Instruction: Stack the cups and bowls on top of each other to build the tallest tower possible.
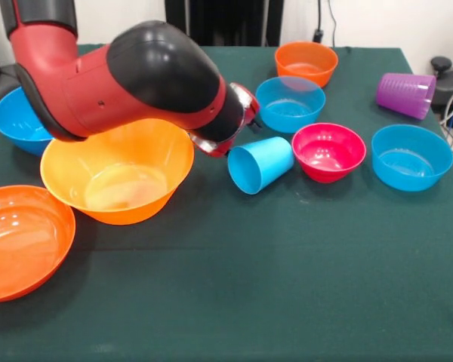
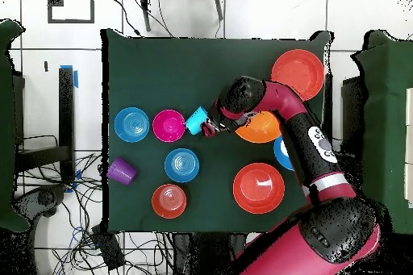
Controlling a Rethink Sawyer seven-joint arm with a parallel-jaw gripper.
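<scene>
Nothing is stacked; every cup and bowl sits apart on the green tabletop [image 1: 287, 286]. The red and black arm [image 1: 128, 75] reaches low across the large yellow-orange bowl [image 1: 117, 177], and its hand [image 2: 208, 129] sits just beside the light blue cup [image 1: 260, 164], which lies on its side with its mouth toward the camera in the front view. The hand is open. The magenta-pink bowl [image 1: 328, 151] stands upright right next to the blue cup, with a small blue bowl [image 1: 411, 156] beyond it. Another small blue bowl [image 1: 290, 103] and the small orange bowl [image 1: 306, 62] sit behind. The purple cup [image 1: 405, 94] lies tipped over near the tabletop's edge. A large red-orange bowl [image 1: 23, 241] sits by the yellow-orange one; the large blue bowl [image 1: 19, 121] is partly hidden behind the arm. Overhead, a second large red-orange bowl [image 2: 259, 188] shows.
</scene>
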